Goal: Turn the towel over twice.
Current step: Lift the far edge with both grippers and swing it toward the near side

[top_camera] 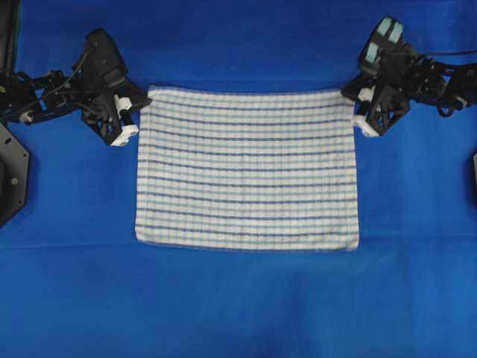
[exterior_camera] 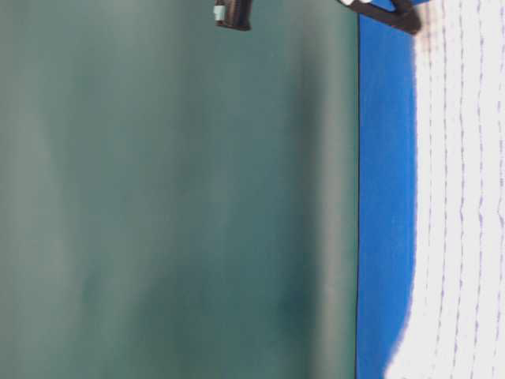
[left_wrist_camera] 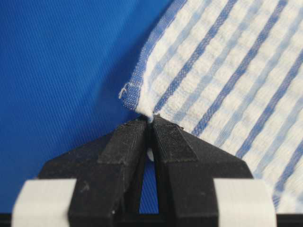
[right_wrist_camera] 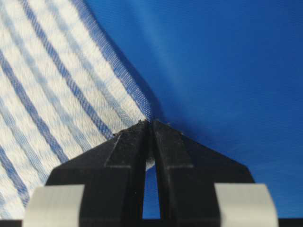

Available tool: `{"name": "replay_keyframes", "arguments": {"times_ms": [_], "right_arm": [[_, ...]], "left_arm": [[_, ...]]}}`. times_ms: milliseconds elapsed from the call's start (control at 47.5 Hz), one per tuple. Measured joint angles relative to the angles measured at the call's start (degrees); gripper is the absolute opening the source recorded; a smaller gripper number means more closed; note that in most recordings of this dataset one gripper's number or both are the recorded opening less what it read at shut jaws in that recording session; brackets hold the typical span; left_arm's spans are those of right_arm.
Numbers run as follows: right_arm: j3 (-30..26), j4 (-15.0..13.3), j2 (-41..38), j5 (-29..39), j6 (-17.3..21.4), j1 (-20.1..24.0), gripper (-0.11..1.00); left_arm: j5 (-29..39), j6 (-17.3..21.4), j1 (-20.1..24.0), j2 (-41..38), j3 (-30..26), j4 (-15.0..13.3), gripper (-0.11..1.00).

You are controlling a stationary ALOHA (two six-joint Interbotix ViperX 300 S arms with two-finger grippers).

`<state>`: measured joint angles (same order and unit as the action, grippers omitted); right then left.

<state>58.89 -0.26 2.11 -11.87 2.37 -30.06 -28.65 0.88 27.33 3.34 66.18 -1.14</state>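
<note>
The towel (top_camera: pixel 246 168), white with thin dark-blue and light-blue stripes, lies flat and spread out in the middle of the blue tablecloth (top_camera: pixel 238 306). My left gripper (top_camera: pixel 136 113) sits at its far left corner. In the left wrist view the left gripper (left_wrist_camera: pixel 151 121) is shut, with a bit of the towel (left_wrist_camera: pixel 222 71) corner pinched between the black fingertips. My right gripper (top_camera: pixel 359 112) sits at the far right corner. In the right wrist view the right gripper (right_wrist_camera: pixel 150 124) is shut on the towel (right_wrist_camera: pixel 52 94) at its hemmed edge. The towel (exterior_camera: pixel 465 197) also shows at table level.
The blue tablecloth (exterior_camera: pixel 387 197) covers the whole table, with open cloth in front of the towel and on both sides. A black arm base (top_camera: pixel 11 175) stands at the left edge. Behind the table is a plain green wall (exterior_camera: pixel 158 197).
</note>
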Motion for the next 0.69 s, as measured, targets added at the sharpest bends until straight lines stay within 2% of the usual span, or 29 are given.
{"name": "replay_keyframes", "arguments": {"times_ms": [210, 400, 484, 694], "right_arm": [[-2.29, -0.09, 5.1, 2.81, -0.7, -3.87, 0.06], [-5.45, -1.14, 8.7, 5.98, -2.11, -7.21, 0.06], [-7.03, -1.49, 9.76, 7.56, -2.9, -8.09, 0.06], [-13.1, -2.72, 13.01, 13.01, -5.36, -9.84, 0.06]], "left_arm": [[3.34, 0.35, 1.49, 5.62, -2.64, 0.0, 0.02], [6.68, 3.16, 7.29, 12.3, -4.83, -0.09, 0.02], [7.12, 4.83, 8.61, 15.03, -6.06, -0.09, 0.02], [7.12, 6.24, 10.11, 19.78, -8.09, -0.09, 0.02]]}}
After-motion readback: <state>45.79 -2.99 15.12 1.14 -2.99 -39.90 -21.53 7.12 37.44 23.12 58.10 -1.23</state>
